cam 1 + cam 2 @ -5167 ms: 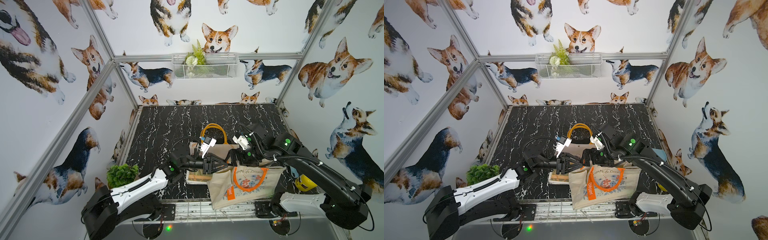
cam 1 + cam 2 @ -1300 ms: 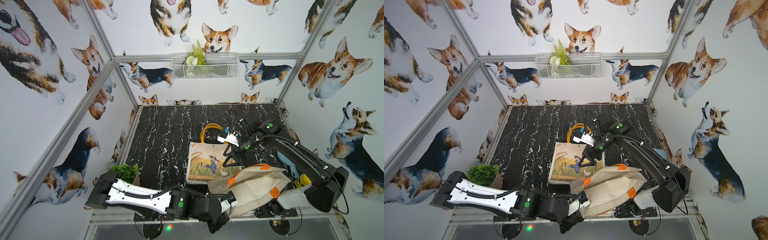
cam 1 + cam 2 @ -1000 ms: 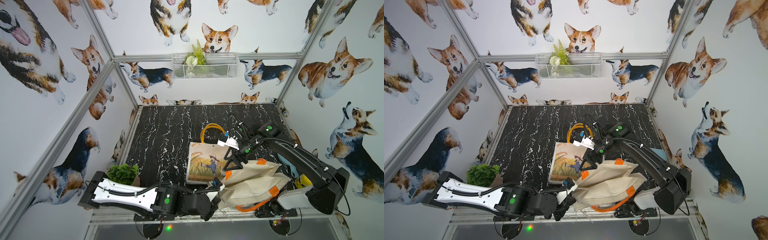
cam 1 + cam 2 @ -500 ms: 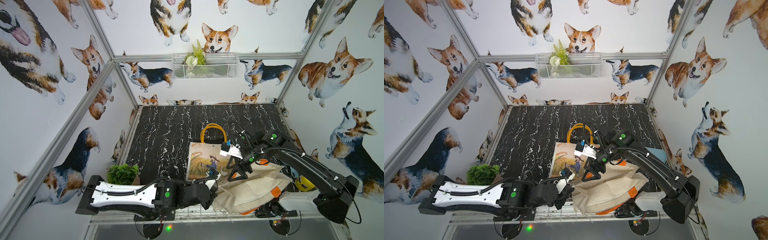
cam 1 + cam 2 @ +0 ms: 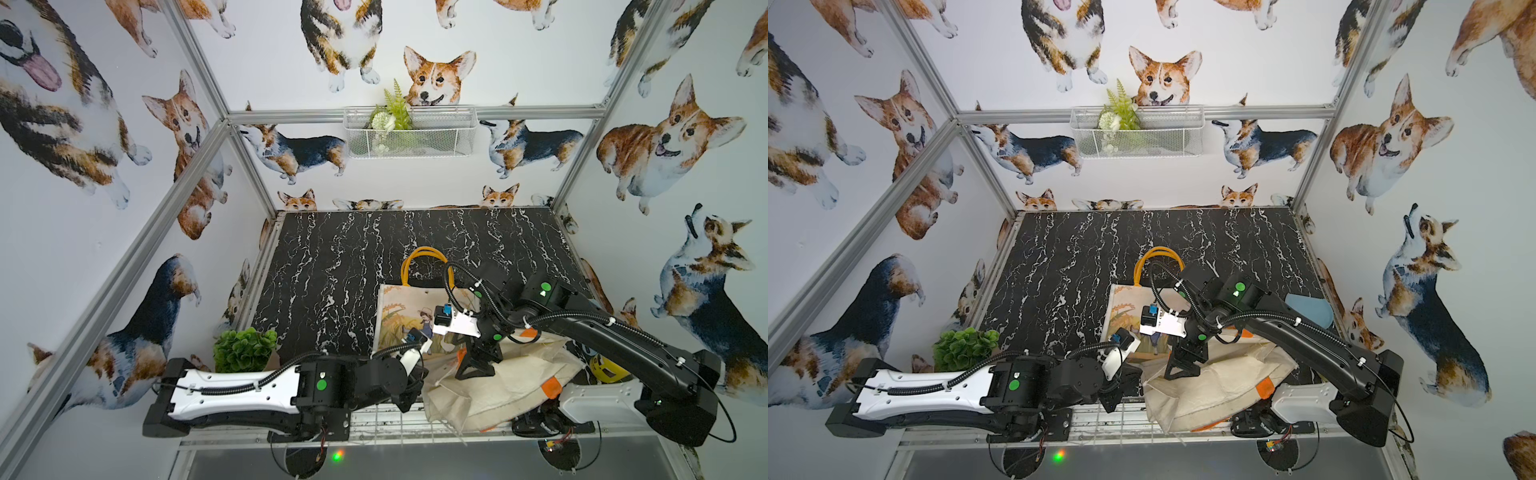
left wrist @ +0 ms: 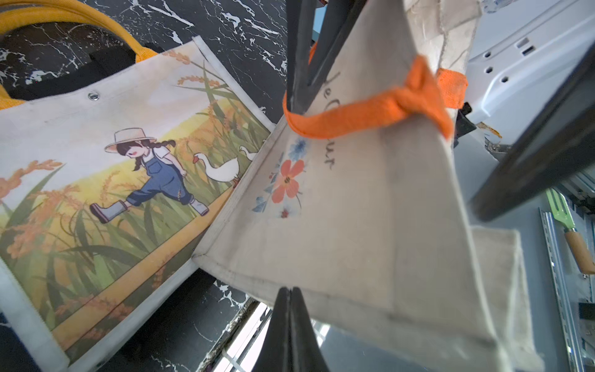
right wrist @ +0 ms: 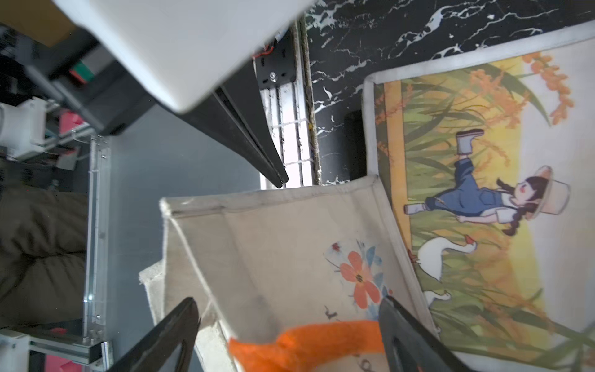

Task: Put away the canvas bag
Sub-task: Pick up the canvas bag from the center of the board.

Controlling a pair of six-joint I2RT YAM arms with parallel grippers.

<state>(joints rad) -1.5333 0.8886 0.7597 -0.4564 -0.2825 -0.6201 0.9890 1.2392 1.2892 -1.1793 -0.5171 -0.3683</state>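
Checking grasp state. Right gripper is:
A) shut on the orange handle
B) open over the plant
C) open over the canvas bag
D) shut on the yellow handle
C: the right gripper stands wide open over the canvas bag, orange handle loose between its fingers.

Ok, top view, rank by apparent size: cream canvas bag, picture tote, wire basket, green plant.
1. cream canvas bag
2. picture tote and wire basket: too close to rank, tote partly covered
3. green plant
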